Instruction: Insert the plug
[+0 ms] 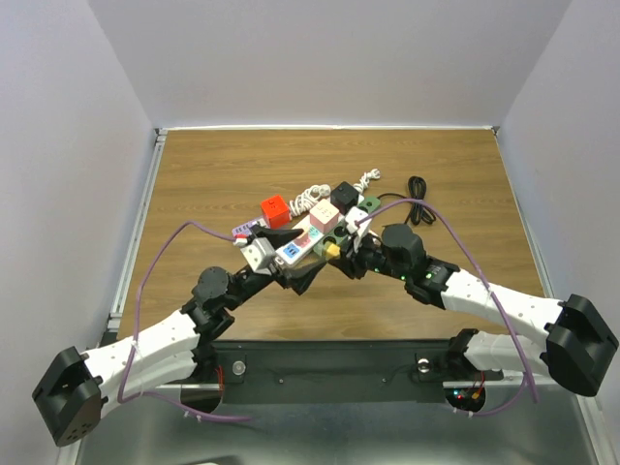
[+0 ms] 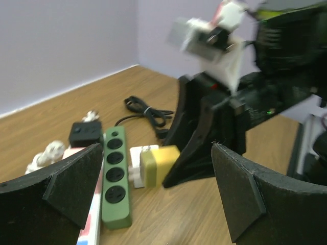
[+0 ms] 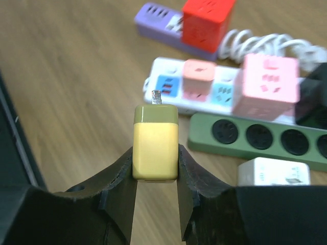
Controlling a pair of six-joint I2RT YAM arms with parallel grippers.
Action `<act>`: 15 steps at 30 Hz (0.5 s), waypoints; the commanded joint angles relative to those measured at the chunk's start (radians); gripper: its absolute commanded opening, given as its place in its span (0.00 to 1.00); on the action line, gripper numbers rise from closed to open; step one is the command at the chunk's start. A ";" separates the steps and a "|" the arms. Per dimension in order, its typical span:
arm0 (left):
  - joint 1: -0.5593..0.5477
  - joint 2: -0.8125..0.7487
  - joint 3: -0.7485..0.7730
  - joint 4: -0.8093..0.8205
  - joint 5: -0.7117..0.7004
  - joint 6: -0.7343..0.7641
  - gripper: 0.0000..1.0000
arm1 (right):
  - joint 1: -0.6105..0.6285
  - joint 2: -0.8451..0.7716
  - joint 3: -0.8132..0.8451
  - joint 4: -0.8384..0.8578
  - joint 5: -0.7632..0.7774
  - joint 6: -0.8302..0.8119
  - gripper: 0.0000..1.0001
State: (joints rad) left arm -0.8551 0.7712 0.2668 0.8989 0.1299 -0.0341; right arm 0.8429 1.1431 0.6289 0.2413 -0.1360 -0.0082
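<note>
My right gripper [image 3: 155, 166] is shut on a yellow plug [image 3: 155, 148] with an olive top and a metal prong, and holds it above the wood table. The prong points toward the white power strip [image 3: 204, 89], which carries pink adapters. In the top view the plug [image 1: 332, 249] hangs just right of that strip [image 1: 302, 240]. My left gripper [image 2: 153, 204] is open and empty, and the strip's edge [image 2: 93, 222] lies by its left finger. The plug [image 2: 162, 164] and the right gripper [image 2: 204, 148] show ahead between its fingers.
A green power strip [image 3: 260, 135] lies beside the white one, with a white adapter [image 3: 273, 172] near it. A red cube socket [image 1: 275, 208], a purple strip [image 1: 247, 230], a black adapter [image 1: 344, 197], a white coiled cord [image 1: 315, 194] and a black cable [image 1: 418, 189] crowd the table's middle.
</note>
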 commanded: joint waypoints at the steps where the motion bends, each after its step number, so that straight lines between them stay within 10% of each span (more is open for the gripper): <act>1: 0.005 -0.039 -0.029 0.074 0.262 0.114 0.99 | 0.001 -0.029 0.043 -0.129 -0.273 -0.127 0.00; 15: 0.005 0.083 0.029 0.032 0.519 0.157 0.98 | 0.001 -0.241 0.066 -0.292 -0.547 -0.274 0.00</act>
State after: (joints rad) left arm -0.8551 0.8600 0.2489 0.8955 0.5632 0.0963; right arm 0.8429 0.9447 0.6380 -0.0158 -0.5774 -0.2241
